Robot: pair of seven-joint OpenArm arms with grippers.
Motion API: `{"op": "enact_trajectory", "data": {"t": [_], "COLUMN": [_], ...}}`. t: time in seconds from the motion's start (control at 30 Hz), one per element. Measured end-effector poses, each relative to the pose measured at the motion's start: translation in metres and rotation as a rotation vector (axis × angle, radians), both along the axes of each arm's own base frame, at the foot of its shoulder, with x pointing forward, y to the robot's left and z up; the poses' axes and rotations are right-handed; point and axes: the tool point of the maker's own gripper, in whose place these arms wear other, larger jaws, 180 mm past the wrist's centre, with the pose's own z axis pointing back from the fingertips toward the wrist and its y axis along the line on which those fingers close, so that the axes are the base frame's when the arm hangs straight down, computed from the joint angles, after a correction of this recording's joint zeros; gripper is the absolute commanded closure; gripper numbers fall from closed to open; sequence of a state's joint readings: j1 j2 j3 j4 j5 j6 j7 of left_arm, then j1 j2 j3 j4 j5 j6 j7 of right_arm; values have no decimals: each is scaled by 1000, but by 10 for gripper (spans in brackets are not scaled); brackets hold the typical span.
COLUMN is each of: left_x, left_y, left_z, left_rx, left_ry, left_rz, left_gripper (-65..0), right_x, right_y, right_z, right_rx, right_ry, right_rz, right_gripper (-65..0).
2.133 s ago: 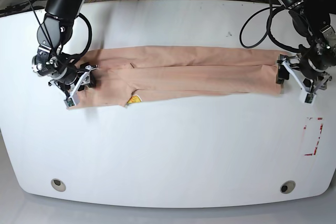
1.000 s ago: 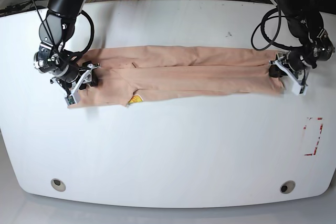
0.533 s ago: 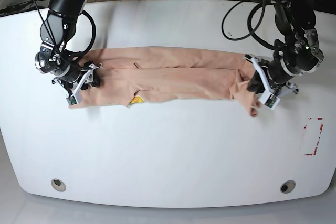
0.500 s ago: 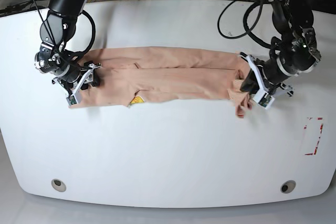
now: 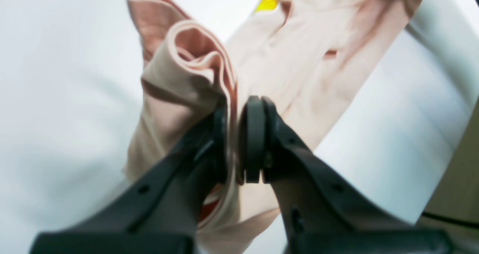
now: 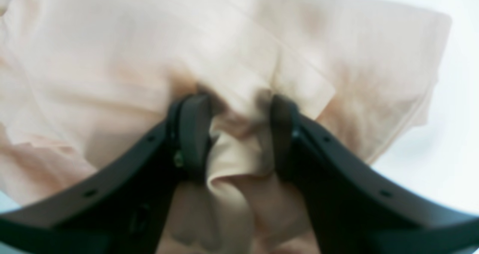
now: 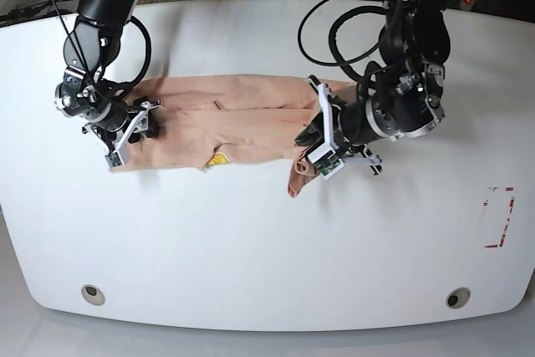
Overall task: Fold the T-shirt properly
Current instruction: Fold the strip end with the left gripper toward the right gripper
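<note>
The T-shirt (image 7: pixel 242 119) is being folded over, one end pinched by the left fingers (image 5: pixel 254 134), the other gripped by the right fingers (image 6: pixel 192 134)

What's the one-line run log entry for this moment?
left gripper: shut on T-shirt end, carried over the middle | right gripper: pins other end | fold: unfinished

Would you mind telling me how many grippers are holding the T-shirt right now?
2. The left gripper is pinching the T-shirt at its folded-over end, mid-table; the right gripper grips a bunch of fabric at the opposite end.
</note>
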State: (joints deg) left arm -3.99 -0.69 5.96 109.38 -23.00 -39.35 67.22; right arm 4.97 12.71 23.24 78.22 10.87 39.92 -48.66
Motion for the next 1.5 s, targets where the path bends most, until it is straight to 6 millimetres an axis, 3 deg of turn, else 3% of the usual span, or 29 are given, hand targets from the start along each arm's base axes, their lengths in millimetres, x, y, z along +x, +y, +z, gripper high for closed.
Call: {"op": "enact_trajectory", "data": {"t": [0.33, 0.4, 0.5, 0.63, 0.77, 0.87, 0.93, 1.0, 1.07, 1.13, 1.23, 1.37, 1.43, 1.5], "left_x": [1, 0, 0, -2, -10, -8, -1, 10, 25, 26, 12, 1, -1, -4], "left_y": [-53, -57, -66, -80, -93, -99, -90, -69, -21, 11, 52, 74, 80, 84], "left_z": [-42, -46, -51, -47, -22, 20, 35, 33, 12, -2, -28, -40, -42, -45], "left_rx": [59, 66, 71, 60, 60, 16, -2, 19, 147, 191, 256, 260, 244, 217], "left_ry": [136, 148, 158, 138, 50, -83, -133, -146, -118, -87, -14, 31, 30, 26], "left_rz": [-79, -92, -122, -160, -213, -227, -202, -150, -31, 33, 104, 148, 168, 184], "left_gripper": [-47, -113, -312, -443, -446, -446, -446, -446, -446, -444, -444, -444, -444, -444], "right_x": [0, 0, 0, 0, 0, 0, 0, -1, -2, -1, 7, 15, 14, 13], "right_y": [0, 0, 0, 0, 0, 0, 0, 1, 0, 1, -3, -22, -35, -51], "right_z": [0, 0, 0, 0, 0, 0, 1, 3, 12, 23, 49, 76, 84, 94], "right_rx": [1, 0, 0, 1, 0, 1, 1, -12, -56, -83, -103, -98, -66, -39], "right_ry": [-1, 0, 0, -1, 1, -1, -3, -1, 3, -8, -54, -92, -89, -108], "right_rz": [0, 0, 0, 0, 0, 0, 0, 5, 19, 23, -1, -70, -117, -168], "right_gripper": [-246, -246, -246, -246, -246, -246, -249, -254, -255, -266, -365, -553, -609, -612]}}
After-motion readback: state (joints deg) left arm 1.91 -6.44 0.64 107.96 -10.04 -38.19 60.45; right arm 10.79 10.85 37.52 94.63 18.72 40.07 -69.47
